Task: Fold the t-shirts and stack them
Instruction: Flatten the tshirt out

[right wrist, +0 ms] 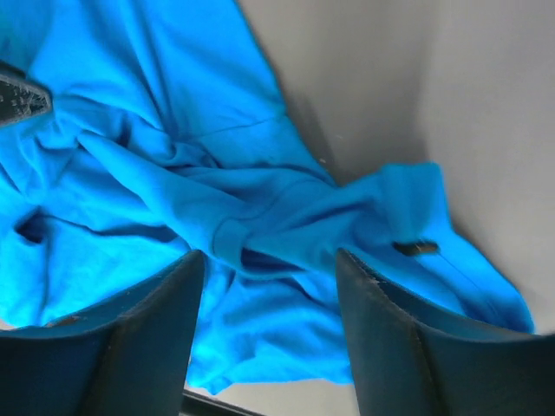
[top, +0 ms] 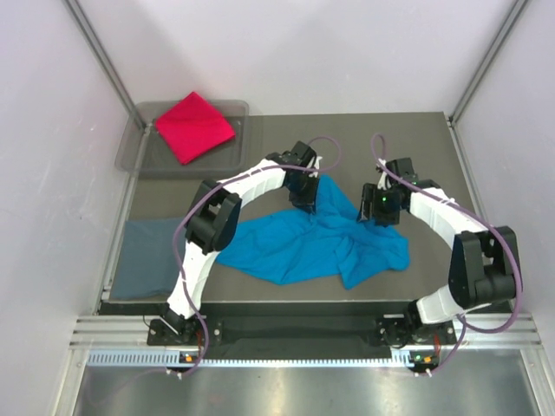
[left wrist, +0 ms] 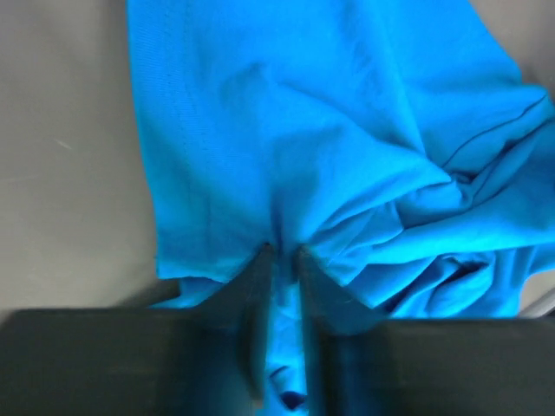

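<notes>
A bright turquoise t-shirt lies crumpled in the middle of the dark table. My left gripper is at its far edge. In the left wrist view the left gripper has its jaws nearly together, with a fold of the turquoise t-shirt pinched between them. My right gripper hovers over the shirt's far right part. In the right wrist view the right gripper stands open, a bunched fold of the turquoise t-shirt below the wide gap. A crimson t-shirt lies folded in the tray. A slate grey-blue t-shirt lies flat at the near left.
The clear grey plastic tray sits at the table's far left corner. Pale walls and metal frame posts close in the table on three sides. The arm bases stand on the rail at the near edge.
</notes>
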